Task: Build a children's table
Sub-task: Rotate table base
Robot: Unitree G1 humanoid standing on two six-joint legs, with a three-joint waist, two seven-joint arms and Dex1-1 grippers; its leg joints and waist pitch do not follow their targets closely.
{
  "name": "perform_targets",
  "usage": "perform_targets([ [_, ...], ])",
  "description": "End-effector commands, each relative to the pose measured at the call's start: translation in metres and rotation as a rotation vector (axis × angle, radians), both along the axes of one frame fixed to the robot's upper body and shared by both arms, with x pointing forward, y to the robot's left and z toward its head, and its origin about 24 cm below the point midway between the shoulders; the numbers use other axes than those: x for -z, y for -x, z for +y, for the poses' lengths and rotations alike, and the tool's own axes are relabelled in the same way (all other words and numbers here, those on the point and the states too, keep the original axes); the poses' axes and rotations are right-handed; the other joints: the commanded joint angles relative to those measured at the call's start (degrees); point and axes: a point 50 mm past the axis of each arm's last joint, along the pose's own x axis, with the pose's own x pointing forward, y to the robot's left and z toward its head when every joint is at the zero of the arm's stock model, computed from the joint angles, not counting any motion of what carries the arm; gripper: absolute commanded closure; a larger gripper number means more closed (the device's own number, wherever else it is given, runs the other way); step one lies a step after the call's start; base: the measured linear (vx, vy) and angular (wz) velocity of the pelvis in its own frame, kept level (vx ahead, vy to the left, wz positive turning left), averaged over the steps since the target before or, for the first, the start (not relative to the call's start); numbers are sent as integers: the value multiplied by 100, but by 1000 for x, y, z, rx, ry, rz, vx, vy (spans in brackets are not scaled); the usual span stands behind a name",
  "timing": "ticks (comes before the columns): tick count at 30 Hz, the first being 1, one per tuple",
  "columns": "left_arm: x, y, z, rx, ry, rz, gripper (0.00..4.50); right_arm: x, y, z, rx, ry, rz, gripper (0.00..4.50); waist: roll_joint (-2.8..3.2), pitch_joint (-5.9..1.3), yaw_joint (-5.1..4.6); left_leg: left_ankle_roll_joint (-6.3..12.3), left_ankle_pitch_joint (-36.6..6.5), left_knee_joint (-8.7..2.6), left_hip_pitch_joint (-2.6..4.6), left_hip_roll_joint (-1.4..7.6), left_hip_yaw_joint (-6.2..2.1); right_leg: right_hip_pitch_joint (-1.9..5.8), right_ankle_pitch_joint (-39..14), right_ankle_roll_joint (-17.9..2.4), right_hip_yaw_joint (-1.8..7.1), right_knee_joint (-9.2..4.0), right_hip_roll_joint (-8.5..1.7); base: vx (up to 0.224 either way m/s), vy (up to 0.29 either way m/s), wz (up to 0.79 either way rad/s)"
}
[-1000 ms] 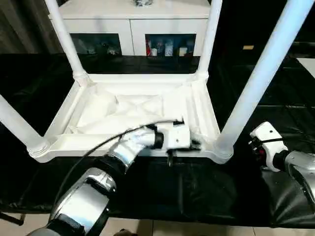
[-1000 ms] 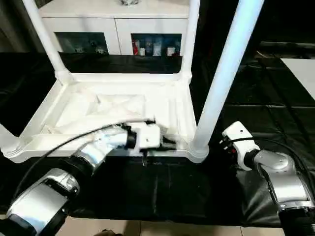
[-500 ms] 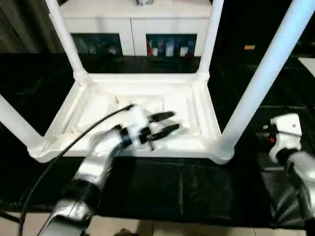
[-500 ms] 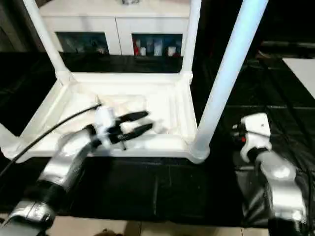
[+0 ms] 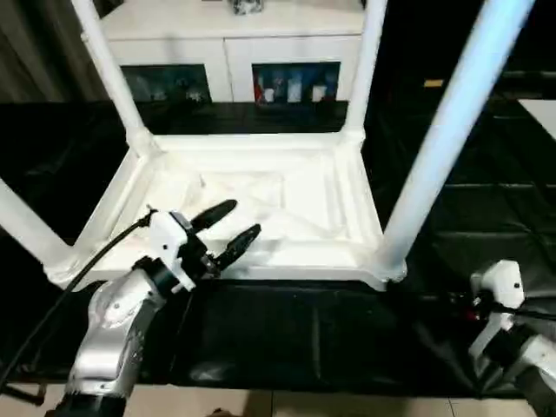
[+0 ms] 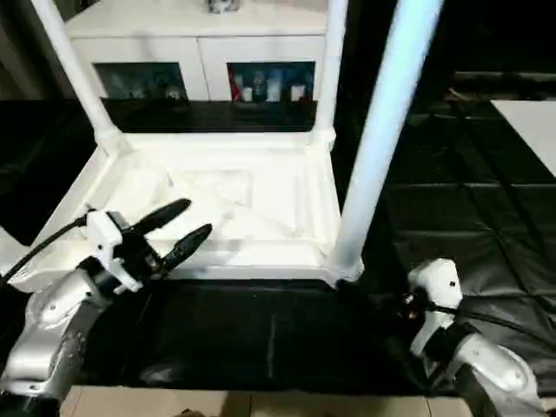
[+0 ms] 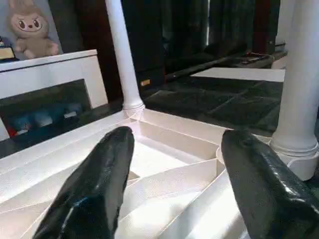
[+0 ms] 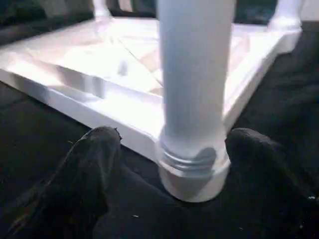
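The children's table (image 5: 252,187) lay upside down on a black padded surface (image 5: 295,326), its ribbed underside facing up and four white tube legs standing in the corner sockets. The near-right leg (image 5: 447,130) rose past the top of the head views; the far-left leg (image 5: 109,74) and the far-right leg (image 5: 369,65) stood at the back, and the near-left leg (image 5: 26,228) slanted out of the picture at the left.

The left gripper (image 5: 228,233) hung over the tabletop's near edge, its two black fingers (image 7: 94,194) spread apart and holding nothing. The right gripper (image 8: 164,164) sat low beside the near-right corner, its fingers (image 8: 87,169) parted wide on either side of that leg's base without touching it.

Behind the table stood a white cabinet (image 5: 234,39) with glass-fronted compartments holding small coloured items. A plush rabbit (image 7: 31,29) sat on its top. A pale floor (image 5: 287,404) showed beneath the surface's near edge, and the rest of the room was dark.
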Motion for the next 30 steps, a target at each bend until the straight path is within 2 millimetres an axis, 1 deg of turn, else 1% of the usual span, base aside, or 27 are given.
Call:
perform_targets([
  [1,2,5,8,-40,-26,7,95,-5,1,1,-22,2,-7,69,-90,-226,-9,40,-2303,-532,81,139,-148,148,-2516,-515,144,-554,-209,0,0,0],
  [3,4,7,10,-55,-36,19,87,-6,1,1,-26,1,-7,69,-80,-219,-42,40,-2391,-519,100,119,-141,112,-2729,-437,137,-584,-195,0,0,0],
  [5,11,6,14,-125,-95,49,72,-8,1,9,-63,-22,-2,69,-110,-224,-53,55,-2319,-513,91,121,-149,108,-2771,-370,142,-586,-192,0,0,0],
  [6,13,2,16,-160,-113,67,64,-8,-2,17,-92,-29,-1,69,-104,-221,-55,58,-2320,-515,90,122,-154,109,-2773,-346,139,-587,-186,0,0,0],
  [7,14,1,16,-165,-112,73,56,-7,-3,19,-97,-29,-3,69,-107,-234,-56,45,-2262,-506,96,116,-157,106,-2764,-331,135,-576,-190,0,0,0],
  [8,14,-2,16,-177,-107,90,47,-7,-6,26,-117,-30,-7,69,-111,-232,-66,40,-2237,-508,88,109,-158,102,-2797,-323,131,-582,-189,0,0,0],
  [9,13,-5,14,-165,-92,107,47,-6,-12,32,-121,-24,-7,69,-97,-230,-68,24,-2253,-507,97,105,-159,93,-2824,-333,128,-581,-189,0,0,0],
  [11,12,-5,11,-142,-89,116,38,-5,-18,36,-119,-20,-5,69,-97,-244,-85,-13,-2199,-518,92,108,-169,101,-2669,-409,125,-571,-184,0,0,0],
  [12,13,-5,4,-52,-117,142,38,-2,-38,45,-111,14,-25,69,-146,-254,-93,-11,-2174,-509,88,102,-164,99,-2551,-470,129,-545,-183,0,0,0],
  [13,13,-5,3,-46,-116,145,38,-3,-40,46,-108,21,-31,69,-131,-254,-124,-26,-2135,-520,51,88,-180,122,-2492,-530,121,-504,-192,0,0,0],
  [14,14,-5,0,-11,-114,162,38,-2,-51,47,-85,56,-46,69,-94,-235,-159,-80,-2208,-558,6,89,-201,160,-2616,-531,85,-493,-197,0,0,0],
  [15,14,-4,0,-5,-116,164,38,-2,-53,47,-79,63,-45,69,-126,-244,-159,-94,-2255,-544,36,87,-185,139,-2696,-510,87,-531,-202,0,0,0],
  [16,14,-4,-2,14,-124,169,38,-1,-58,46,-58,83,-41,69,-137,-251,-148,-121,-2292,-509,106,92,-171,88,-2654,-554,123,-544,-207,0,0,0],
  [17,14,-3,-5,48,-137,182,38,1,-67,44,-25,123,-41,69,-135,-240,-153,-113,-2320,-510,116,89,-155,77,-2629,-575,138,-557,-194,0,0,0],
  [18,14,-3,-8,82,-150,194,38,2,-76,41,4,161,-31,69,-136,-259,-147,-116,-2239,-500,121,88,-146,90,-2444,-651,144,-526,-189,0,0,0],
  [19,14,-3,-10,110,-166,203,38,4,-83,38,24,201,-17,69,-167,-269,-149,-112,-2137,-500,110,85,-139,109,-2268,-731,135,-502,-180,0,0,0],
  [20,13,-5,-15,146,-181,210,38,8,-100,35,43,303,-18,69,-140,-275,-146,-124,-2072,-495,116,89,-133,115,-2146,-812,136,-479,-185,0,0,0],
  [21,11,-8,-18,161,-190,209,38,10,-110,35,41,364,-24,69,-146,-263,-185,-159,-2101,-480,118,62,-120,112,-2167,-923,115,-470,-174,0,0,0],
  [22,10,-12,-22,172,-196,204,38,11,-121,38,41,392,-36,69,-167,-275,-172,-163,-2110,-463,128,67,-109,117,-2206,-938,119,-485,-197,0,0,0],
  [23,9,-15,-24,175,-198,201,38,12,-128,41,44,388,-41,69,-142,-275,-169,-171,-2130,-443,155,62,-100,97,-2225,-968,127,-485,-195,0,0,0],
  [24,8,-16,-25,176,-198,200,38,12,-130,42,45,385,-42,69,-137,-273,-179,-151,-2192,-420,177,50,-81,79,-2231,-1018,131,-508,-190,0,0,0],
  [25,7,-19,-28,178,-196,194,38,12,-136,45,58,372,-39,69,-159,-292,-160,-122,-2091,-424,162,66,-90,120,-2055,-1032,134,-482,-200,0,0,0],
  [26,6,-21,-31,181,-191,188,38,14,-142,47,74,384,-40,69,-169,-291,-161,-88,-1990,-436,129,67,-97,159,-1905,-1044,127,-455,-185,0,0,0],
  [27,3,-25,-39,189,-185,174,38,14,-157,49,128,483,-68,69,-188,-299,-180,-98,-1893,-428,118,55,-99,152,-1835,-1131,114,-422,-181,0,0,0],
  [28,2,-26,-40,190,-183,173,38,13,-159,49,139,490,-72,69,-172,-318,-179,-123,-1806,-420,116,64,-98,179,-1756,-1183,109,-416,-190,0,0,0],
  [29,1,-26,-42,193,-179,170,38,12,-162,49,160,502,-81,69,-172,-318,-179,-123,-1806,-420,116,64,-98,179,-1756,-1183,109,-416,-190,0,0,0],
  [30,-1,-25,-43,189,-165,166,38,5,-167,50,193,481,-108,69,-263,-329,-168,-58,-1677,-398,119,73,-73,169,-1573,-1236,129,-401,-189,0,0,0],
])
